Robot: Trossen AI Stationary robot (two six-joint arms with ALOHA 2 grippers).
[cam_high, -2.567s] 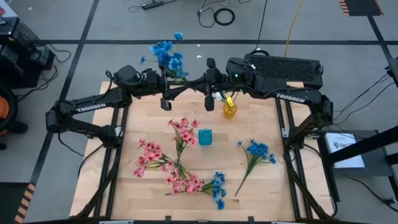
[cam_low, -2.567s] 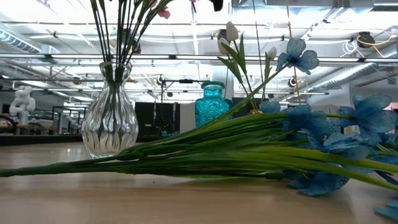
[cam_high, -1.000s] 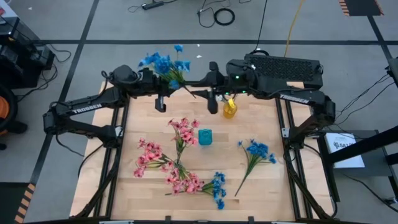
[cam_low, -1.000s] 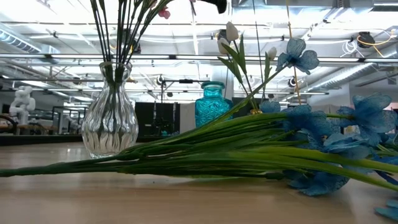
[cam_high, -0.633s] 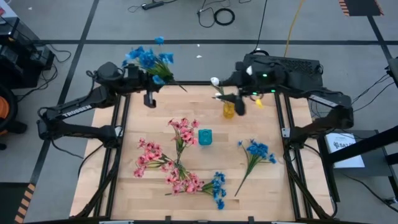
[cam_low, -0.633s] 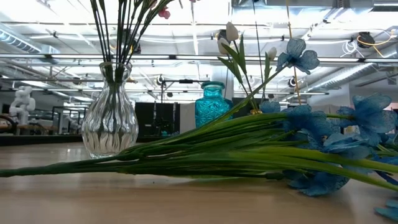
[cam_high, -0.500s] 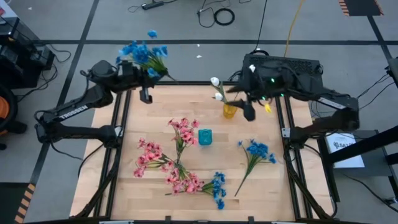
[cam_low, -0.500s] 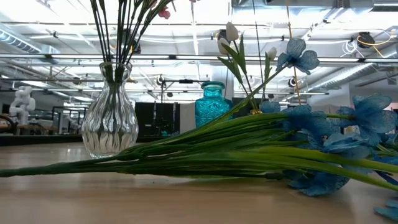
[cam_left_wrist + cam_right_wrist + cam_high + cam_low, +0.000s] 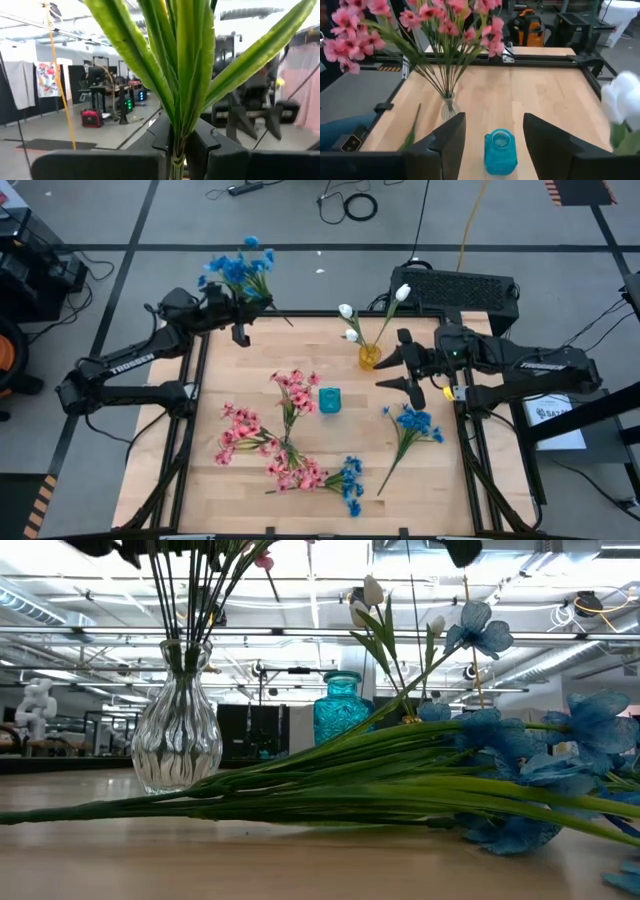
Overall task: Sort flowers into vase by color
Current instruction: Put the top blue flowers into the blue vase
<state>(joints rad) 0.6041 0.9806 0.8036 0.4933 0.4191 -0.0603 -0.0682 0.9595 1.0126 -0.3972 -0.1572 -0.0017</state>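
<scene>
left gripper (image 9: pixel 240 330) clamps a blue flower spray (image 9: pixel 238 272) over the tabletop's (image 9: pixel 250 390) far left corner; right gripper (image 9: pixel 402 372) gapes empty near the right edge.

Pale matt wood table (image 9: pixel 250 470); ribbed glossy clear glass vase (image 9: pixel 177 737); shiny teal glass vase (image 9: pixel 500 150); matt black plastic fingers (image 9: pixel 445 142).

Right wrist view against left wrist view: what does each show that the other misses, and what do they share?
Only the right wrist view shows the wooden table, the teal vase, the clear vase of pink flowers and the open right tool. Only the left wrist view shows the left tool shut on a blue spray's green stems. Both share their own dark fingers and the room beyond.
</scene>
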